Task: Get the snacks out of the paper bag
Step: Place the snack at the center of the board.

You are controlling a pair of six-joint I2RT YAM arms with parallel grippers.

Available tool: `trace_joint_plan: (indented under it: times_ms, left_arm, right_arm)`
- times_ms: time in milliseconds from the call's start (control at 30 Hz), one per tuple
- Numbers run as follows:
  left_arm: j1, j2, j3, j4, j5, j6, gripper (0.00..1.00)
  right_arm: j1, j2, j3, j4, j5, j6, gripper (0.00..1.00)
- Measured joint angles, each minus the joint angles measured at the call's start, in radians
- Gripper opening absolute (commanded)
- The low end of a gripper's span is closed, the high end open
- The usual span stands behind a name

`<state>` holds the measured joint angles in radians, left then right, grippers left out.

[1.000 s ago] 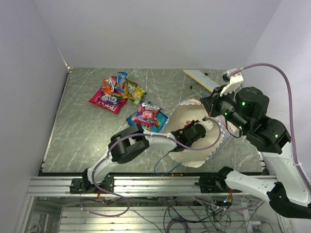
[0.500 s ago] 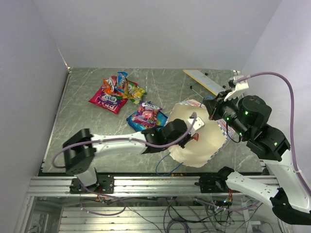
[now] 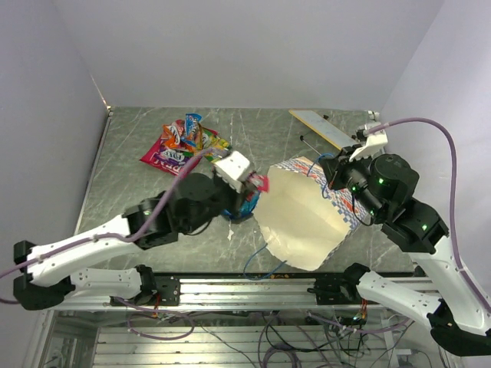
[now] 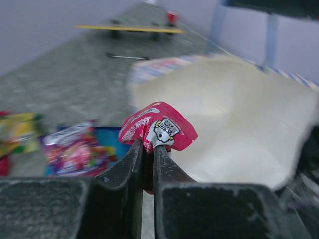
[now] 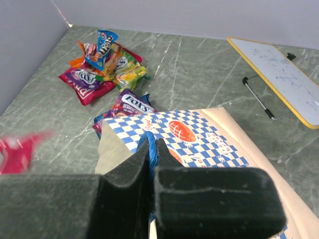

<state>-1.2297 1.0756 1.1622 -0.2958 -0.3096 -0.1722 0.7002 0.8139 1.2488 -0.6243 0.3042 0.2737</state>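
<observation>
Beside the mouth of the paper bag point(image 3: 301, 222), left gripper point(image 4: 148, 145) pinching a small red packet point(image 4: 159, 130), right gripper point(image 5: 151, 144) closed on the blue string handle point(image 5: 149, 135) (other snacks point(image 3: 184, 142) on the table point(image 3: 130, 172)).

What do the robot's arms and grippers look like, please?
The left arm and right arm have white links and black joints, the right with green lights. A lilac cable runs along each. The left gripper and right gripper have blocky black fingers.

Count's in: one blue-and-white checkered paper bag point(image 5: 199, 134), one yellow-edged white board point(image 5: 284, 79), and at least five crinkly glossy snack packets point(image 5: 84, 79).
</observation>
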Motion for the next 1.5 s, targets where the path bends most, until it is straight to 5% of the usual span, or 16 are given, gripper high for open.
trace_joint_plan:
  times_ms: [133, 300, 633, 767, 1000, 1300, 1500]
  left_arm:
    - [0.076, -0.045, 0.054, -0.074, -0.253, 0.006, 0.07]
    - [0.335, 0.076, 0.151, -0.164, -0.379, -0.032, 0.07]
    - [0.779, 0.493, 0.358, -0.312, -0.237, -0.119, 0.07]
    - [0.878, 0.607, 0.452, -0.324, -0.163, -0.122, 0.07]
    - [0.935, 0.801, 0.654, -0.330, -0.086, -0.096, 0.07]
    - [0.959, 0.927, 0.707, -0.333, -0.021, -0.102, 0.08]
    - [0.973, 0.993, 0.711, -0.327, -0.016, -0.101, 0.24]
  right_arm:
    - [0.000, -0.002, -0.006, 0.007, 0.003, 0.004, 0.00]
    - [0.000, -0.010, -0.007, 0.007, 0.005, 0.010, 0.00]
    - [0.000, -0.006, -0.003, 0.007, -0.005, 0.014, 0.00]
    - [0.000, -0.003, -0.003, 0.008, -0.014, 0.014, 0.00]
    - [0.000, 0.018, 0.029, 0.009, -0.024, -0.011, 0.00]
    - [0.000, 0.021, 0.059, -0.008, -0.013, -0.039, 0.00]
    - [0.000, 0.024, 0.072, -0.028, -0.008, -0.039, 0.00]
